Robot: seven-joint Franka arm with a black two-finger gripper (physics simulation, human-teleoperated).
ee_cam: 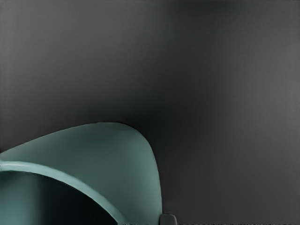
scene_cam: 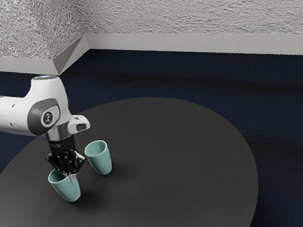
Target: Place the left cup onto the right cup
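The claw [scene_cam: 70, 174] sits on the rim of the left cup [scene_cam: 65, 190], near the right cup [scene_cam: 99, 157] on the table [scene_cam: 174, 160]; clenched or released, I cannot tell.

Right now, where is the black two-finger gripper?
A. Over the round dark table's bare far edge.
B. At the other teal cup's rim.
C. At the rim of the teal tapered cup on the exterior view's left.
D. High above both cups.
C: the gripper sits down at the rim of the left teal cup, with the right teal cup standing apart beside it on the dark table.
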